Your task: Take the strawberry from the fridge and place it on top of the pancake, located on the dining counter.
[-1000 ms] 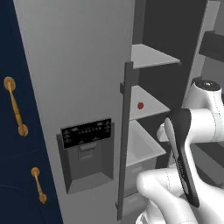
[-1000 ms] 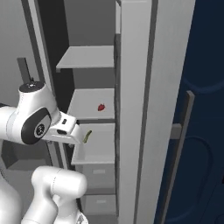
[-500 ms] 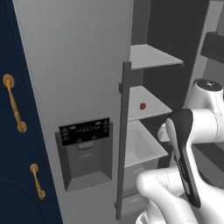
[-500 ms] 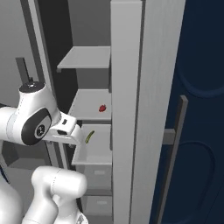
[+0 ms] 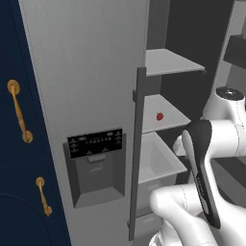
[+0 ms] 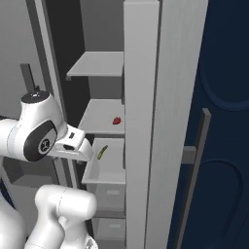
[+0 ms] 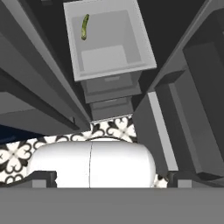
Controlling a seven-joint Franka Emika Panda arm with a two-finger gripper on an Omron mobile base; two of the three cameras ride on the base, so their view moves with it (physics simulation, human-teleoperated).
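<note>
The fridge [image 5: 91,96] stands open, tall and grey, with a black panel [image 5: 94,142] in its closed door and a long dark handle [image 5: 137,153] running down the edge. Inside, the strawberry [image 5: 159,116] — a tiny red berry — sits on the middle white shelf [image 5: 166,117], near the front. From the right base view the same strawberry [image 6: 116,120] lies on that shelf, with another shelf [image 6: 97,64] above it and an open white drawer [image 6: 104,168] below. A small green thing [image 6: 102,152], long and thin, lies in that drawer. The hand view looks down into the drawer [image 7: 107,41] and shows the green thing [image 7: 84,27] near one back corner, with a black-and-white patterned floor [image 7: 109,129] lower down. The white arm [image 5: 211,149] is bent in front of the open fridge, and its end reaches toward the drawer side, well apart from the strawberry. The hand itself is not clear to see in these pictures — its fingers are spread wide apart and nothing is between them. To the left of the fridge are navy cabinets [image 5: 19,192] with gold handles [image 5: 19,110].
</note>
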